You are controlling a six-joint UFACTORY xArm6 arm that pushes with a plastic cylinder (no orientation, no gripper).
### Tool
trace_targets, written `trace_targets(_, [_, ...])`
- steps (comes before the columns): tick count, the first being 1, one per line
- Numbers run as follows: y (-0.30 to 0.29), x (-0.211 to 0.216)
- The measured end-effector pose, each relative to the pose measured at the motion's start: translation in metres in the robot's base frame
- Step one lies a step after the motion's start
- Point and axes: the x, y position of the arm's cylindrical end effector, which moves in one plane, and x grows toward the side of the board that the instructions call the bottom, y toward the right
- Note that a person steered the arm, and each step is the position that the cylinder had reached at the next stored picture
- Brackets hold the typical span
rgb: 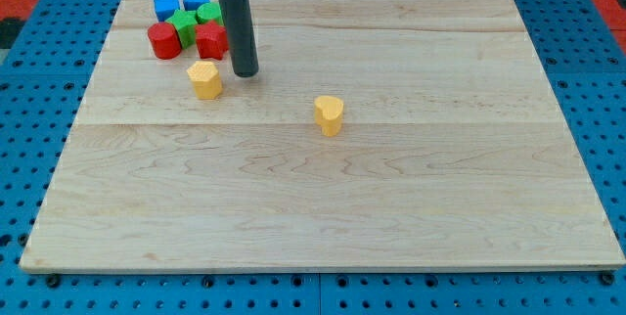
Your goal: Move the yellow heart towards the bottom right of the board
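Note:
The yellow heart [330, 114] stands near the middle of the wooden board [391, 217], a little above centre. My tip [245, 71] rests on the board at the upper left, well to the left of and above the heart, not touching it. A yellow hexagon-like block [205, 78] lies just left of and below my tip.
A cluster sits at the board's top left: two blue blocks [167, 6] [197, 0], two green blocks [183, 27] [208, 14], a red cylinder [164, 40] and a red block [211, 40]. The board lies on a blue pegboard table [29, 110].

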Motion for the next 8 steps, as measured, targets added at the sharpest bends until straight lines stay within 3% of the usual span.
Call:
trace_targets(1, [-0.011,0.038])
trace_targets(2, [-0.08,0.021])
trace_targets(3, [-0.081,-0.025])
trace_targets(4, [-0.043,-0.016])
trace_targets(5, [0.053,-0.013])
trace_targets(6, [0.047,0.016])
trace_targets(7, [0.077,0.036])
trace_targets(8, [0.083,0.036])
